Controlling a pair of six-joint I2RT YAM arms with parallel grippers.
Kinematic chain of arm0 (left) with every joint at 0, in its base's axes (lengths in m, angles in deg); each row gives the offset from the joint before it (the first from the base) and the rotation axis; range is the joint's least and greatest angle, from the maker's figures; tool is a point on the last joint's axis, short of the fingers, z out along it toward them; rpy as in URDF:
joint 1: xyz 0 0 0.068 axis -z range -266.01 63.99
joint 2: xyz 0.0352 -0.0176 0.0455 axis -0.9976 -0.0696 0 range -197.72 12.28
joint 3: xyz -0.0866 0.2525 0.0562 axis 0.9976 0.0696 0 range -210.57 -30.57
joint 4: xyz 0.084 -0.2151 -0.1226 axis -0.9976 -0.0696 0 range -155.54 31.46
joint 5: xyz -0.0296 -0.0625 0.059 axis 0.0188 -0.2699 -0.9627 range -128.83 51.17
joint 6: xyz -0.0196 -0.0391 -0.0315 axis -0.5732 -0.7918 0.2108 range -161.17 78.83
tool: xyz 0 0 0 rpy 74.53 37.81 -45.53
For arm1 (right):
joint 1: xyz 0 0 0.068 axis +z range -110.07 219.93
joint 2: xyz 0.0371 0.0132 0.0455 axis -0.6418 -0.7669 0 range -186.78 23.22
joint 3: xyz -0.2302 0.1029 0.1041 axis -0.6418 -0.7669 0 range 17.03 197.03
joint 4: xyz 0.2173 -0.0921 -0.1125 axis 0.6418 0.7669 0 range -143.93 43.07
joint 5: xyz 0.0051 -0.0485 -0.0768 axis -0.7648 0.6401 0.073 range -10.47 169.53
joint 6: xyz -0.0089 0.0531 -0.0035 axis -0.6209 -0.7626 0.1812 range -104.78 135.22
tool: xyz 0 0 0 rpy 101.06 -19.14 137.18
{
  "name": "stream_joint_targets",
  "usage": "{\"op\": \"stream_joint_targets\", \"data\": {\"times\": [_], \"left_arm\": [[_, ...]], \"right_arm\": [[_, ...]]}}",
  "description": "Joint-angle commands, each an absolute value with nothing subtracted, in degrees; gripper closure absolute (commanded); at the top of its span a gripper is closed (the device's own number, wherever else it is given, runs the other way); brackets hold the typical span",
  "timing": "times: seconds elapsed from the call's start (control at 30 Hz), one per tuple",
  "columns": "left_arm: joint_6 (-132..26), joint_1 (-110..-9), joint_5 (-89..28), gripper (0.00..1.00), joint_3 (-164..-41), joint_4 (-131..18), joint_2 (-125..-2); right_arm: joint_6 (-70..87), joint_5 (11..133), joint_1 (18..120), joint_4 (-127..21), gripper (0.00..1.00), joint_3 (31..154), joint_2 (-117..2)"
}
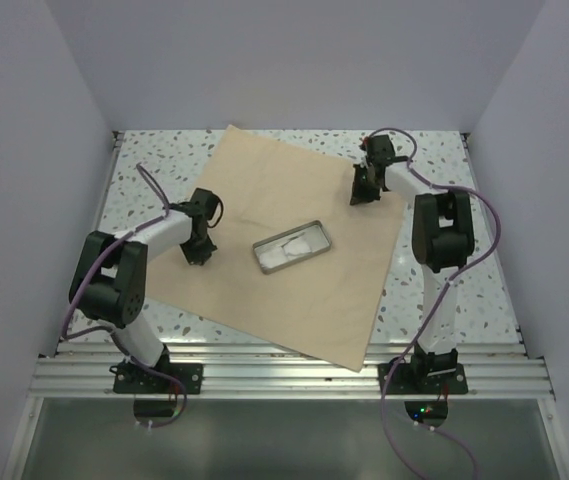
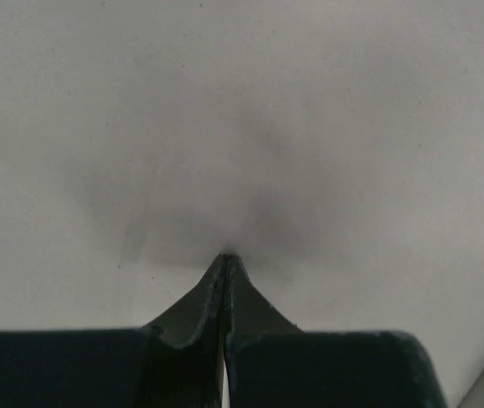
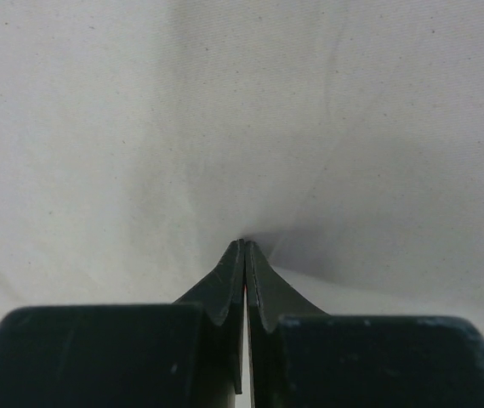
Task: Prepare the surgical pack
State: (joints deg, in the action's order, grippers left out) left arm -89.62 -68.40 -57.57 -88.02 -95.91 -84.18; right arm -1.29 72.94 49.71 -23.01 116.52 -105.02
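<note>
The surgical pack (image 1: 294,300), a tan cloth wrap, lies spread as a wide sheet on the speckled worktop (image 1: 484,290), turned corner-on to the arms, as both arms take hold of it. The left gripper (image 2: 226,259) has its jaws pressed together, tips down on the fabric, which dimples and shadows around them, seemingly with a small nip of cloth between. The right gripper (image 3: 244,246) is likewise closed, and there a soft crease rises from the weave straight into the tips. Seen from above, the left arm works the sheet's left side, a little in from the edge, and the right arm its far right side. Between them, near the middle of the cloth, sits a small metal tray (image 1: 259,256) with white gauze (image 1: 294,248) inside.

The risk from here lies in those slight holds. A thin pinch of smooth cloth could slip free as soon as either arm lifts, leaving one side flat. Uneven pulling by the two arms could drag the sheet sideways across the worktop. A fold drawn too low or too fast could also catch the tray, tipping it or spilling the gauze.
</note>
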Motion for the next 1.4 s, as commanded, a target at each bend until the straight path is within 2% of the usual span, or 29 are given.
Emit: {"op": "stream_joint_targets", "data": {"times": [0.0, 0.27, 0.53, 0.8, 1.1, 1.37], "left_arm": [[-89.87, -72.11, -55.53, 1.00, -91.46, -95.64, -87.64], [-85.48, -73.79, -57.98, 1.00, -102.36, -100.29, -99.33], [-75.02, -76.25, -54.91, 1.00, -109.66, -96.42, -103.99], [-69.21, -79.41, -49.91, 1.00, -116.43, -95.02, -108.13], [-68.60, -79.68, -45.78, 1.00, -112.14, -90.90, -103.74], [-69.82, -79.68, -44.71, 1.00, -108.62, -87.63, -94.95]], "right_arm": [[-1.83, 76.89, 50.47, -20.71, 1.00, 109.51, -102.38], [-8.42, 75.22, 50.38, -26.67, 1.00, 91.95, -94.65], [-10.44, 71.63, 50.91, -31.60, 1.00, 78.22, -86.47], [-11.94, 69.86, 54.60, -31.34, 1.00, 78.64, -84.35], [-10.27, 71.18, 54.69, -32.13, 1.00, 78.20, -82.95], [-8.43, 71.62, 54.69, -31.35, 1.00, 79.61, -79.96]]}}
